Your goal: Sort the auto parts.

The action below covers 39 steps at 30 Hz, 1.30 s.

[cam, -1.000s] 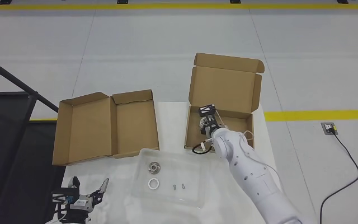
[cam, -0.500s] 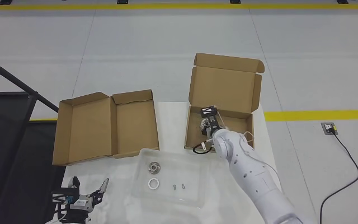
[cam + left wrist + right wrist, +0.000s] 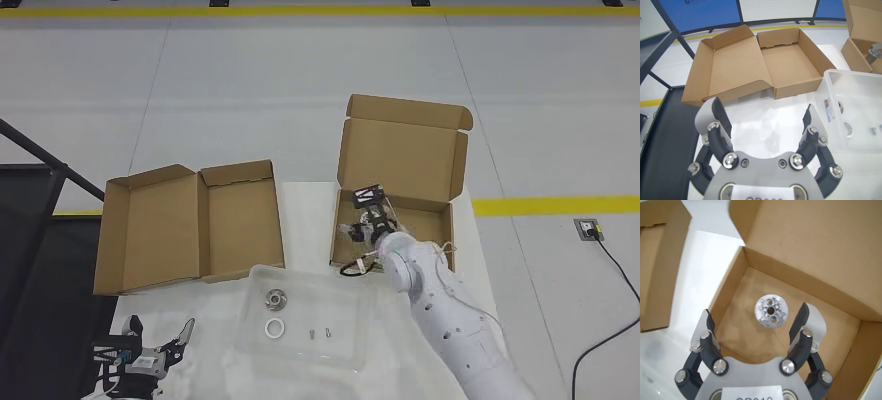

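Observation:
My right gripper [image 3: 756, 313] is open above the floor of the right cardboard box [image 3: 810, 283], with a round metal flange [image 3: 771, 310] lying flat on the box floor below the gap between its fingers. In the top view this gripper [image 3: 364, 222] hangs above that box [image 3: 400, 150]. My left gripper [image 3: 762, 106] is open and holds nothing, well above the white table near its front left corner [image 3: 150, 352]. In the clear plastic bin [image 3: 300, 345] lie a metal hub [image 3: 274, 297], a white ring [image 3: 273, 328] and small bolts [image 3: 318, 333].
An open, empty cardboard box [image 3: 190, 225] with its lid folded out sits at the back left of the table [image 3: 791, 66]. The clear bin's wall [image 3: 826, 81] stands just beside my left gripper. A black rack [image 3: 30, 250] borders the table's left side.
The right arm has shifted slightly to the left over the right box. The left arm has not moved.

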Tool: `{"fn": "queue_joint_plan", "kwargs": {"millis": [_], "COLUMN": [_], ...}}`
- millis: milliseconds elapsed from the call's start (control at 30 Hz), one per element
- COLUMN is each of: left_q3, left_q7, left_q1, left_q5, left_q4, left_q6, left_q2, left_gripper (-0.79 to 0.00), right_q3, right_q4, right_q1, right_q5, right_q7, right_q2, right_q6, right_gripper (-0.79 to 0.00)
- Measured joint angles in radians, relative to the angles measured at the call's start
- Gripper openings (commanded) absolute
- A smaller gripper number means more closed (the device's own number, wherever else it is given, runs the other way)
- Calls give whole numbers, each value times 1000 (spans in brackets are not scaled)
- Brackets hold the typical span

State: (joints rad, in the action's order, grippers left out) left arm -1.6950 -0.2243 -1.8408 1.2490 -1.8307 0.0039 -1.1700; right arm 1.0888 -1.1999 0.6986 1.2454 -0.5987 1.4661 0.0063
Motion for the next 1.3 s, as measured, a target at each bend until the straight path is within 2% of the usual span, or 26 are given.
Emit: {"fn": "queue_joint_plan", "kwargs": {"millis": [200, 267, 367, 433, 533, 567, 600, 700, 933, 1000, 1033, 1100, 1300], "left_q3": [0, 0, 0, 0, 0, 0, 0, 0, 0, 0, 0, 0, 0], "left_q7": [0, 0, 0, 0, 0, 0, 0, 0, 0, 0, 0, 0, 0], "left_q1": [0, 0, 0, 0, 0, 0, 0, 0, 0, 0, 0, 0, 0], "left_q5": [0, 0, 0, 0, 0, 0, 0, 0, 0, 0, 0, 0, 0], "left_q4": [0, 0, 0, 0, 0, 0, 0, 0, 0, 0, 0, 0, 0], "left_q6": [0, 0, 0, 0, 0, 0, 0, 0, 0, 0, 0, 0, 0], "left_q2": [0, 0, 0, 0, 0, 0, 0, 0, 0, 0, 0, 0, 0], "left_gripper": [0, 0, 0, 0, 0, 0, 0, 0, 0, 0, 0, 0, 0], "right_q3": [66, 67, 53, 37, -4, -23, -37, -86, -209, -230, -242, -256, -259], "right_q4": [-539, -670, -765, -777, -760, -743, -726, -652, -559, -535, -512, -477, -369], "right_q1": [282, 360, 430, 450, 463, 462, 458, 429, 380, 368, 357, 336, 275], "right_q5": [119, 137, 139, 141, 176, 195, 209, 241, 280, 284, 276, 255, 169], "right_q7": [-227, -295, -391, -447, -510, -520, -523, -531, -593, -614, -633, -659, -643], "right_q2": [-50, -59, -68, -70, -70, -69, -67, -57, -29, -21, -16, -7, 17], "right_q6": [-114, -154, -215, -243, -245, -233, -222, -175, -91, -67, -58, -47, -6], "right_gripper": [0, 0, -28, -43, -114, -151, -259, -345, -406, -400, -345, -394, -419]}}
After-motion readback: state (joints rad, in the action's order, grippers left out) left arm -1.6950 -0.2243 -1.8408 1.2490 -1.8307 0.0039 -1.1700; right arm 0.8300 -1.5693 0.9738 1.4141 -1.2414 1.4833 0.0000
